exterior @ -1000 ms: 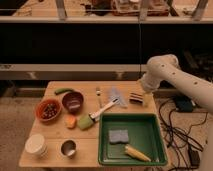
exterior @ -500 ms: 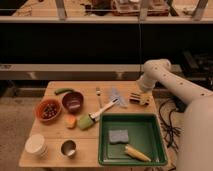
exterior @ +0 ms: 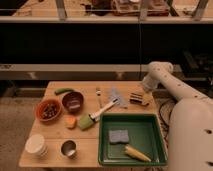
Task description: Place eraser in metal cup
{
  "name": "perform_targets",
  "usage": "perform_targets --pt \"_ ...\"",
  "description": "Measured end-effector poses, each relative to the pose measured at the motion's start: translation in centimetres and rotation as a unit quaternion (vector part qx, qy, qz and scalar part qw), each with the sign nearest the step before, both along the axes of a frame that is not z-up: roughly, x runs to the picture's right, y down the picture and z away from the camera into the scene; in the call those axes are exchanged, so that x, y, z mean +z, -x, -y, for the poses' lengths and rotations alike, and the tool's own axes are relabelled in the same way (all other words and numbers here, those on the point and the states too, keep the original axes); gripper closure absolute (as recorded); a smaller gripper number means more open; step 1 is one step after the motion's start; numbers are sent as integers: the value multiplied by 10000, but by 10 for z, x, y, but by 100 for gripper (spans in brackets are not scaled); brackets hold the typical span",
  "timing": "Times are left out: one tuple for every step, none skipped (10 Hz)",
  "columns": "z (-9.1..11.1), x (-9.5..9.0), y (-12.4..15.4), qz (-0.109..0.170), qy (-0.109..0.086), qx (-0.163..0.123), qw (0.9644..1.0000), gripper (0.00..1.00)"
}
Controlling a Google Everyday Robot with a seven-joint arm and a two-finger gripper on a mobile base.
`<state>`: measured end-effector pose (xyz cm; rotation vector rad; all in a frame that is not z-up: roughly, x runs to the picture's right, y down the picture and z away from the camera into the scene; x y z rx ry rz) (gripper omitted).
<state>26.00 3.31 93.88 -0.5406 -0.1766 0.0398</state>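
The eraser, a small striped block of dark brown, red and whitish bands, lies near the table's far right edge. My gripper is right at the eraser's right end, at the tip of the white arm that reaches in from the right; I cannot tell if it touches the eraser. The metal cup, a small shiny steel cylinder, stands upright near the table's front left, far from the gripper.
A green tray at the front right holds a grey sponge and a yellow item. A green-headed brush, dark red bowl, orange bowl, white stacked cups, fork and a green vegetable lie about the table.
The arm has swung nearer, its big white link now filling the lower right. The gripper has settled down by the eraser's right end. The eraser and cup have not moved.
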Motion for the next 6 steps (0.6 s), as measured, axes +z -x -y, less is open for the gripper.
perform_targets --pt "-2 -2 -6 -24 25 44 10000 20" --pt "-8 -1 -10 -42 85 70 9999 22" --pt "-13 2 -12 -48 126 89 9999 28" --pt "-22 8 -14 -60 210 80 9997 42" --pt "-26 10 -14 -61 265 68 9996 50" --pt "-29 12 -13 -61 297 55 9995 59"
